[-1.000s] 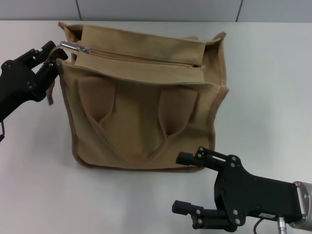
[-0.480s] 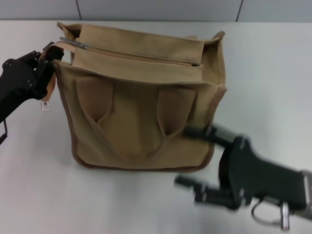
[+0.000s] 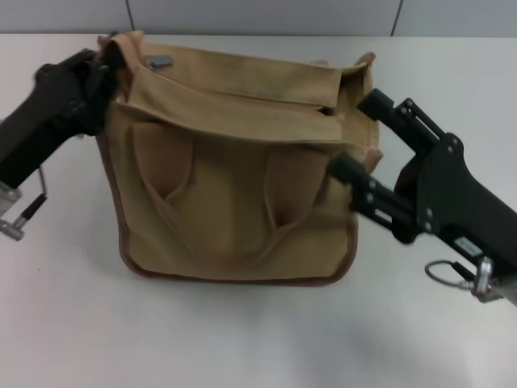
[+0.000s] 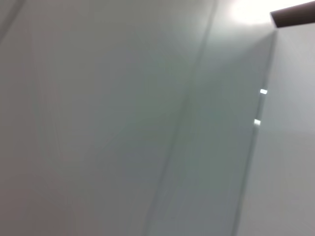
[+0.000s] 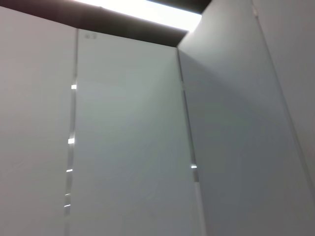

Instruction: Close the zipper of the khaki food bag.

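On white table (image 3: 242,339): bag (image 3: 234,202), tan, mid-scene, 2 handles flat on the near face. Zipper (image 3: 242,97) across the top panel, silver slider (image 3: 160,61) at the left end — the closing run, by the look of it, barely begun or not begun. Left gripper (image 3: 103,77) against the bag's top-left corner, fingers closed on the fabric there. Right gripper (image 3: 355,133) spread wide at the top-right corner, holding nothing. Wrist views: only blank wall panels.

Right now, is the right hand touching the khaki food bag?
Not touching: in the head view the open right hand is in front of the khaki food bag's right edge, lower finger clear of the fabric.
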Controlling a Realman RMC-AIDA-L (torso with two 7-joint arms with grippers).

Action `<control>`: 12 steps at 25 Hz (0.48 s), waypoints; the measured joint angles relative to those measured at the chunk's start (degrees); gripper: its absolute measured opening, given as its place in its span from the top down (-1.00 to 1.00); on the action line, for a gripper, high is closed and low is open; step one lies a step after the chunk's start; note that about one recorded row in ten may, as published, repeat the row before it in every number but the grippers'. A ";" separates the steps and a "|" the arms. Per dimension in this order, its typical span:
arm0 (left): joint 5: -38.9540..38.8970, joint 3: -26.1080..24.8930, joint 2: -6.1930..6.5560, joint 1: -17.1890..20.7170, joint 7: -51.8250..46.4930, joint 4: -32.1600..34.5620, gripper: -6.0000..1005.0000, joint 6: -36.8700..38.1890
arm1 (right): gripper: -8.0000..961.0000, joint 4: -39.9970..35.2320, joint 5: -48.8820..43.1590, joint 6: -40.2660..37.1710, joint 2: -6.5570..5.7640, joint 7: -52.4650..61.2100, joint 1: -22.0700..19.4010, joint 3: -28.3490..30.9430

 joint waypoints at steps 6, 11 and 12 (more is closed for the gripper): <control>0.15 2.59 -0.04 -1.67 -0.81 -0.29 0.94 -1.24 | -0.66 2.29 0.00 3.20 0.07 -0.35 -0.56 5.50; -0.05 2.67 -0.04 -1.68 -0.82 -0.56 0.94 -1.44 | -0.66 5.97 0.00 6.33 0.12 -16.10 -0.57 8.06; -0.13 2.67 -0.03 -1.56 -0.82 -0.58 0.94 -1.40 | -0.66 7.51 0.00 7.68 0.12 -22.25 -0.55 8.66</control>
